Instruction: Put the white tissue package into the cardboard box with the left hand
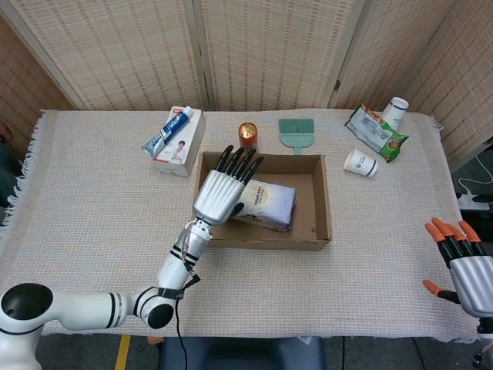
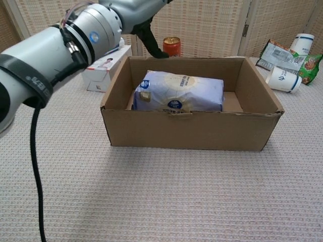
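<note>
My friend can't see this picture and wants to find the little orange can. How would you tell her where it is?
Find the cardboard box in the middle of the table. Just behind its far wall, left of the green brush, stands the orange can. It is the only small round upright tin there, with a shiny gold top, unlike the flat brush and the white toothpaste box further left.

A cloth-covered table [image 1: 92, 200] carries a cardboard box [image 1: 322, 202], toothpaste box [image 1: 179, 142], can [image 1: 247, 133], brush [image 1: 296, 131].
</note>
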`<state>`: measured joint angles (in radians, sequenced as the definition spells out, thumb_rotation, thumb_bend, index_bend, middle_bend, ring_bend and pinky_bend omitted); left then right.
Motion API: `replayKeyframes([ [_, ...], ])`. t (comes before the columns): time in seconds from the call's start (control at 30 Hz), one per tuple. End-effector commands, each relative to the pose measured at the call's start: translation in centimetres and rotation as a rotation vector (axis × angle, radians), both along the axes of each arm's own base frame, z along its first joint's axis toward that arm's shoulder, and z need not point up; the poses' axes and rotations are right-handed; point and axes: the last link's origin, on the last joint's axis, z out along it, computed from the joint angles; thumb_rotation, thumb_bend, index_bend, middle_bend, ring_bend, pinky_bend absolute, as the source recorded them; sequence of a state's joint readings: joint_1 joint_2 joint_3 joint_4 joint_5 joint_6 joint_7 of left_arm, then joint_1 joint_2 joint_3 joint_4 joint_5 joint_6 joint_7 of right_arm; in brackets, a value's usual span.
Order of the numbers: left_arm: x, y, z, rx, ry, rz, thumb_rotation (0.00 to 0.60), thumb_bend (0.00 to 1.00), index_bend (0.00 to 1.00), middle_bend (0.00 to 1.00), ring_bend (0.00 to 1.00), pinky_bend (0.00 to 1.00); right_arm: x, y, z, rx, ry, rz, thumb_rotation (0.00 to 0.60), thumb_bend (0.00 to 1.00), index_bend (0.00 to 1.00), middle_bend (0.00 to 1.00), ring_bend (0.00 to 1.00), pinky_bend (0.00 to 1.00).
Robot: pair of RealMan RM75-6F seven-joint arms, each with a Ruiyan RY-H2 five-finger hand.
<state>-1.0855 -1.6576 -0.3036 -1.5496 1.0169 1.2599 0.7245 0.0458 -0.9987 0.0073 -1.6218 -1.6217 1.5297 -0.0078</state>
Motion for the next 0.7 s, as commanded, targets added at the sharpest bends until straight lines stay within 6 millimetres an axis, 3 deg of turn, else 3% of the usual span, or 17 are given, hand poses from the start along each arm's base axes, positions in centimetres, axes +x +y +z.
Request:
replayKeyframes([
  [0.03, -1.9, -0.1, 2.8, 0.054, 0.006, 0.015, 0.600, 0.17, 0.00, 0.00, 0.00, 0.04, 0.1, 0.1, -0.1, 0.003, 0.001, 0.002, 0.600, 0.00, 0.06, 0.03, 0.00, 0.00],
  [0.17, -4.5, -0.3, 6.6, 0.105, -0.043, 0.034, 0.600, 0.17, 0.00, 0.00, 0.00, 0.04, 0.2, 0.2, -0.2, 0.004, 0.000, 0.010, 0.600, 0.00, 0.06, 0.03, 0.00, 0.00],
  [0.27, -5.5, -0.6, 7.7, 0.112, -0.075, 0.037, 0.600, 0.17, 0.00, 0.00, 0.00, 0.04, 0.2, 0.2, -0.2, 0.004, -0.001, 0.011, 0.600, 0.00, 0.06, 0.03, 0.00, 0.00],
  [0.33, -7.1, -0.8, 9.7, 0.148, -0.146, 0.036, 0.600, 0.18, 0.00, 0.00, 0.00, 0.04, 0.3, 0.3, -0.3, 0.005, -0.001, 0.013, 0.600, 0.00, 0.06, 0.03, 0.00, 0.00],
  [0.37, -8.6, -1.0, 11.1, 0.185, -0.192, 0.041, 0.600, 0.19, 0.00, 0.00, 0.00, 0.04, 0.3, 0.3, -0.3, 0.008, 0.000, 0.014, 0.600, 0.00, 0.06, 0.03, 0.00, 0.00],
  [0.43, -13.7, -2.1, 14.3, 0.265, -0.191, 0.099, 0.600, 0.19, 0.00, 0.00, 0.00, 0.04, 0.2, 0.2, -0.5, 0.020, 0.003, 0.008, 0.600, 0.00, 0.06, 0.03, 0.00, 0.00],
  [0.53, -17.6, -3.2, 16.1, 0.282, -0.145, 0.135, 0.600, 0.19, 0.00, 0.00, 0.00, 0.04, 0.3, 0.2, -0.7, 0.021, 0.004, 0.011, 0.600, 0.00, 0.06, 0.03, 0.00, 0.00],
  [0.7, -21.7, -4.5, 17.4, 0.263, -0.109, 0.195, 0.600, 0.19, 0.00, 0.00, 0.00, 0.05, 0.2, 0.2, -0.9, 0.026, 0.011, 0.007, 0.600, 0.00, 0.06, 0.03, 0.00, 0.00],
])
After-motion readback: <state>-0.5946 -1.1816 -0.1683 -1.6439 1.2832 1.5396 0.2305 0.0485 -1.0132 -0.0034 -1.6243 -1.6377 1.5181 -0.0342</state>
